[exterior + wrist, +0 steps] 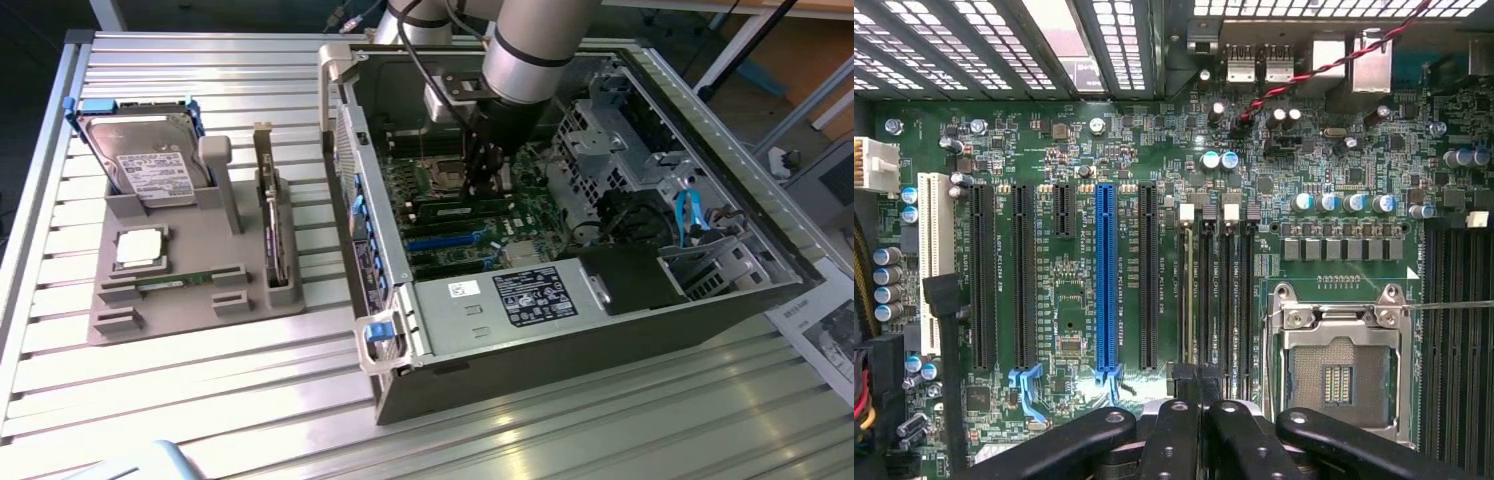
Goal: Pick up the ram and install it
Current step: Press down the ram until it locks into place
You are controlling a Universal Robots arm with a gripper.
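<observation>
Silver worktop (200, 400), ribbed in long parallel stripes that catch the light. On it a plain grey holder (174, 300), carrying a silver drive (150, 160) with a white label and blue side rails, and a square silver chip (139, 247). A thin green strip (180, 282) lies along the holder's slot. The computer case (561, 330) is dark grey outside, with blue clips on its edge and a black label panel printed in white. Inside, the circuit board (1074, 300) is deep green, dotted with silver-topped capacitors. One long slot (1105, 285) is bright blue, its neighbours black, one at the side white. A red-and-black twisted wire (1324, 68) crosses above. The claw (1199, 400) is glossy black.
</observation>
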